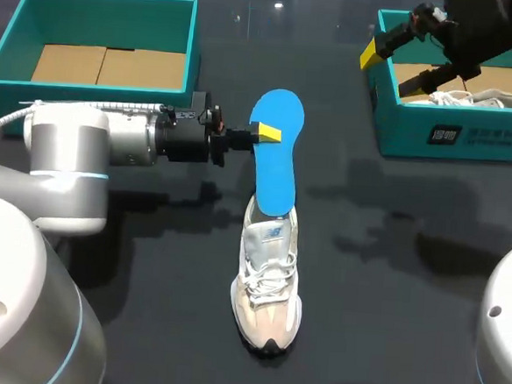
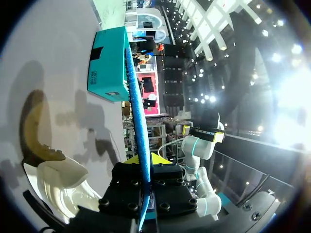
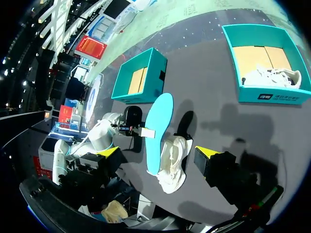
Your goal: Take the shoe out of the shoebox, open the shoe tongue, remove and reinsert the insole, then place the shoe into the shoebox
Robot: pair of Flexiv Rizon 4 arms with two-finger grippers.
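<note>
Left jaws clamp the insole [image 1: 276, 163] rising from the shoe [image 1: 267, 289]; right jaws gape wide by the shoebox [image 1: 471, 137].

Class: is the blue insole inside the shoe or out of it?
Mostly out: the left gripper holds the insole raised, only its lower end at the opening of the shoe.

Upright insole [image 1: 274, 149] rises from shoe [image 1: 268, 285] at worktop [image 1: 410, 255] centre; right side open. Far corners hold left box [image 1: 16, 48], right box [image 1: 401, 132].
</note>
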